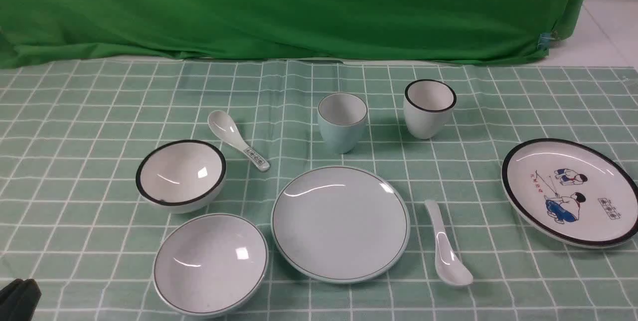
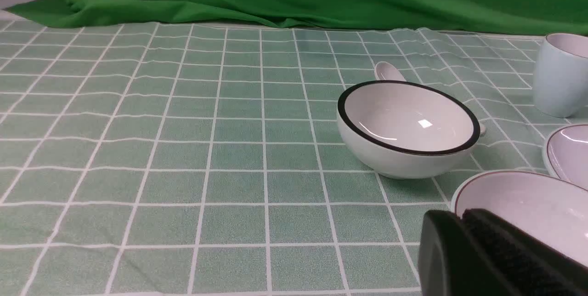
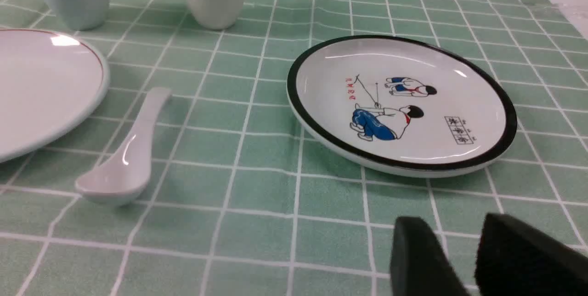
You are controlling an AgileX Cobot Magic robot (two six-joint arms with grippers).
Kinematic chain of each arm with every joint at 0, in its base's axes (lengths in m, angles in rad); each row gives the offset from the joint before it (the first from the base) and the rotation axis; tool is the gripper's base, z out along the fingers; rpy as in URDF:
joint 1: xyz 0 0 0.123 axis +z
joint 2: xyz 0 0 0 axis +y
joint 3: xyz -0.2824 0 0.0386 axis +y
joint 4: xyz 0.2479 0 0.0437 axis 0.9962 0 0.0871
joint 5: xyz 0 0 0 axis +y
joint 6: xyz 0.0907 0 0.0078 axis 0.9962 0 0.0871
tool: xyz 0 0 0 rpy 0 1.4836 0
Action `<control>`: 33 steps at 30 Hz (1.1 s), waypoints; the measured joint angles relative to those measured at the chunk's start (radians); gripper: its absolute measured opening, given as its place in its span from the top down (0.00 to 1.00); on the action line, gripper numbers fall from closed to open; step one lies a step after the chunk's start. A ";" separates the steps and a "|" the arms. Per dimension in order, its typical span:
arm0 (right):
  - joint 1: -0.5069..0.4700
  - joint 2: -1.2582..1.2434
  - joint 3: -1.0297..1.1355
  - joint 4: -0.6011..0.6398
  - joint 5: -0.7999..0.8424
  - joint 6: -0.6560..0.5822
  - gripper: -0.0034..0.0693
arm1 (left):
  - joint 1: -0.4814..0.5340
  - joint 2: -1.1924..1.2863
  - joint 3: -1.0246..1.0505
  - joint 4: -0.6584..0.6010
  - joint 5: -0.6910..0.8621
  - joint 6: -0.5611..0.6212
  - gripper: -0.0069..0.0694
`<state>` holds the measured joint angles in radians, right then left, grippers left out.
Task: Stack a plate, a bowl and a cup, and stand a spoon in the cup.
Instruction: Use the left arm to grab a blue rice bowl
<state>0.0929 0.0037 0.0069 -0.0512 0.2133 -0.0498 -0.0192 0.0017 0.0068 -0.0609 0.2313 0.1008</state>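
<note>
Plate (image 1: pixel 340 224): flat, bare. Bowl (image 1: pixel 210 262) lay just left of it, cup (image 1: pixel 342 121) behind, spoon (image 1: pixel 446 246) just right; nothing was stacked. Left gripper (image 1: pixel 20 297), well left of plate: shut. Right gripper (image 3: pixel 459 259) stood parted, empty. Advice: pinch bowl's rim, lower it centred on plate.

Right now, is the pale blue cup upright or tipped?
Upright. The cup stands on its base behind the plate, its mouth facing up.
</note>
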 joint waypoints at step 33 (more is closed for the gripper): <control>0.000 0.000 0.000 0.089 -0.191 0.118 0.62 | 0.000 0.000 0.000 -0.331 -0.625 -0.307 0.89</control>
<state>0.0929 0.0037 0.0069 0.0376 0.0227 0.0683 -0.0192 0.0017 0.0068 -0.3924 -0.3940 -0.2060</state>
